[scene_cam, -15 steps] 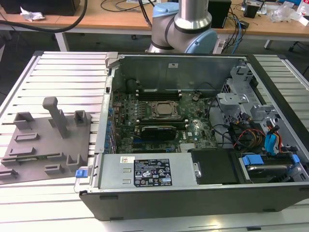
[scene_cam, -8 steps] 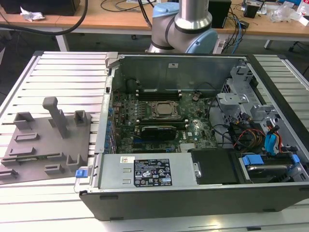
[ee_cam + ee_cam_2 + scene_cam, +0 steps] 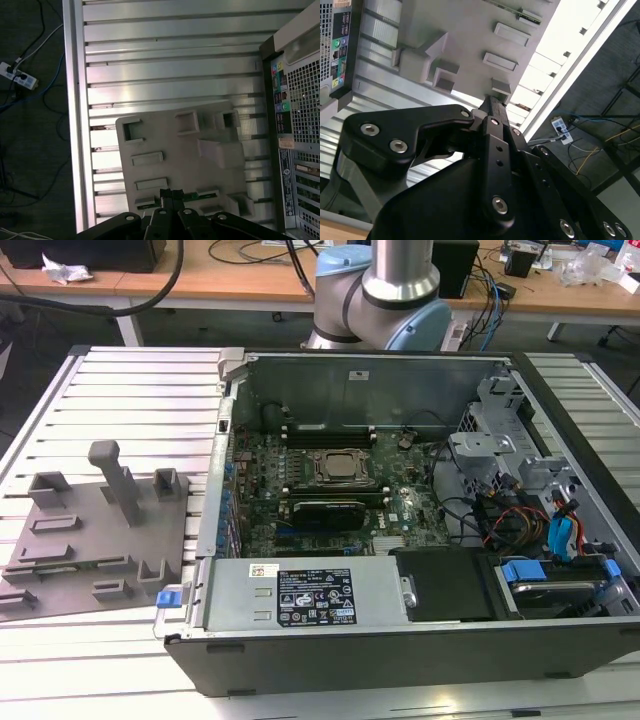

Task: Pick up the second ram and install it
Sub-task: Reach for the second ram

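The arm (image 3: 400,275) stands behind the open computer case (image 3: 400,655), which lies on its side on the slatted metal table (image 3: 130,380). On the exterior view's left of the case, just beside its port end, sits the grey holder tray (image 3: 90,530) with its upright blocks.

The gripper (image 3: 168,192) hangs over that tray, by the edge farthest from the tall block. Its fingers (image 3: 164,196) are pressed together, tip to tip, and I see nothing gripped between them.

The second ram (image 3: 189,196) lies in the tray among the low grey blocks. In the first wrist view a sliver of its green board shows right beside the fingertips, running crosswise to them. It sits in its place in the holder, not in the gripper's grasp. The tips do not touch the board but stand clear above it.
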Action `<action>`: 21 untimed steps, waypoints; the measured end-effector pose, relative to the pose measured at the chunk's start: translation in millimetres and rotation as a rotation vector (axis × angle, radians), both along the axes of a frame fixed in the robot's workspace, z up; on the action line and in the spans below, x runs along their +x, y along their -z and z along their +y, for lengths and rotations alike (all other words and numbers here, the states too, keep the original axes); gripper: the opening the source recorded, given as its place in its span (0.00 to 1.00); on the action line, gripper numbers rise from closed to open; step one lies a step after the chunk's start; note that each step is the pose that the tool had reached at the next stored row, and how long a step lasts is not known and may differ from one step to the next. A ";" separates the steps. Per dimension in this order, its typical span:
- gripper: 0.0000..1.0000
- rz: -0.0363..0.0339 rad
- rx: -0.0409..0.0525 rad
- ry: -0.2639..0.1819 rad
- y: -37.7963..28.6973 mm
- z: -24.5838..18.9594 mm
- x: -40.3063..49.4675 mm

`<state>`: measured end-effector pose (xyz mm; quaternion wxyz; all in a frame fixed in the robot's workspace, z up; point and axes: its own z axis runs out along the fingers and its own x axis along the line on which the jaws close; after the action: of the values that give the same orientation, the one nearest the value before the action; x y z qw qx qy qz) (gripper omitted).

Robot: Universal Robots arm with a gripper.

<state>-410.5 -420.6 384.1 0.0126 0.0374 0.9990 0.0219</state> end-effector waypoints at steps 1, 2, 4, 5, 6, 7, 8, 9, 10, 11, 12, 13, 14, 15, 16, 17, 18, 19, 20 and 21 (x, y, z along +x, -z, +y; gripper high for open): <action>0.11 -0.0001 0.0001 0.000 0.2 -0.5 0.6; 0.11 -0.0001 0.0001 0.000 0.4 -0.9 1.2; 0.11 0.0000 0.0001 0.000 0.8 -2.0 2.9; 0.11 0.0000 0.0001 0.000 0.9 -2.3 3.4; 0.11 -0.0001 0.0000 0.000 1.0 -2.5 3.9; 0.11 0.0000 0.0000 0.000 1.3 -3.0 5.0; 0.11 0.0000 0.0000 0.000 1.6 -3.5 6.1; 0.11 0.0000 0.0000 0.000 1.9 -4.0 7.6; 0.11 0.0000 0.0000 0.000 2.1 -4.3 8.3; 0.11 0.0000 0.0000 0.000 2.3 -4.5 9.1; 0.11 -0.0001 0.0000 0.000 2.7 -5.1 11.2; 0.11 0.0000 0.0000 0.000 3.0 -5.6 12.8; 0.11 -0.0001 0.0001 0.000 3.2 -5.9 13.7; 0.11 -0.0002 0.0001 0.000 3.5 -6.3 14.6; 0.11 -0.0002 0.0001 0.000 3.9 -7.4 16.3; 0.11 0.0002 -0.0001 0.000 4.3 -9.1 18.1; 0.11 0.0001 -0.0002 0.000 4.8 -11.7 18.7; 0.11 0.0000 -0.0004 0.000 5.0 -14.4 18.7; 0.11 0.0000 -0.0005 0.000 5.2 -16.4 18.7; 0.11 0.0001 -0.0008 0.000 5.2 -17.8 18.7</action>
<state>-391.7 -438.4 378.9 0.0126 0.0374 0.9990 0.0216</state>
